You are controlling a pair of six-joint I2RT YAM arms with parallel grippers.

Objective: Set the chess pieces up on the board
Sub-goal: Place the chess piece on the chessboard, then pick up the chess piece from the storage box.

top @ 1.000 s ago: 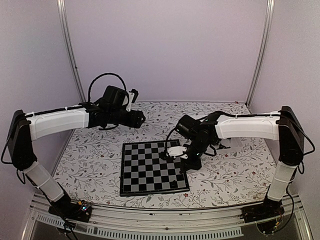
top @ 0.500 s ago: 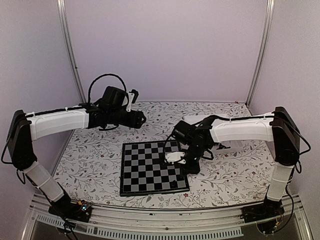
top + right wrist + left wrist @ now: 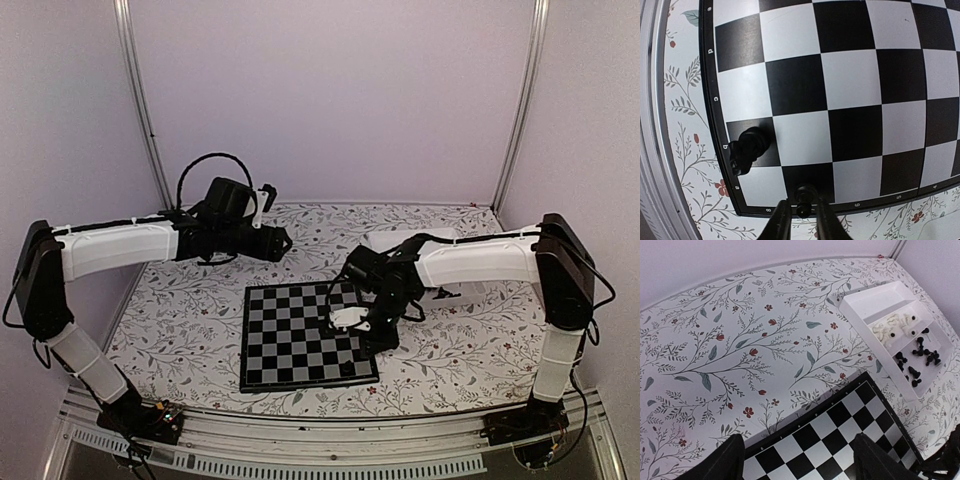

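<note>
**Top external view.** The board [image 3: 300, 335] lies flat at the middle of the floral counter [image 3: 180, 320], with counter surface showing past all four edges. The left pincer [image 3: 281, 240] hangs raised at the board's 11 o'clock, well apart from it. The right pincer [image 3: 383, 338] is low at the board's 3 o'clock edge. No writing is legible here.

**Left wrist view.** The left pincer's fingers [image 3: 720, 462] stand wide apart, holding nothing. A board corner fills the bottom of the frame. A white tray [image 3: 875, 302] sits at 2 o'clock, just beside that corner. It holds white pieces [image 3: 892, 329] in one compartment and loose black pieces [image 3: 915, 360] in the next.

**Right wrist view.** The right pincer [image 3: 801, 214] is opening around a black piece [image 3: 805, 193] over a black square in the border row at 6 o'clock. A second black piece [image 3: 747, 147] occupies the black square at 9 o'clock, against the border. The border lettering reads d, c, b down the side and 8, 6, 5, 4 along the bottom.
</note>
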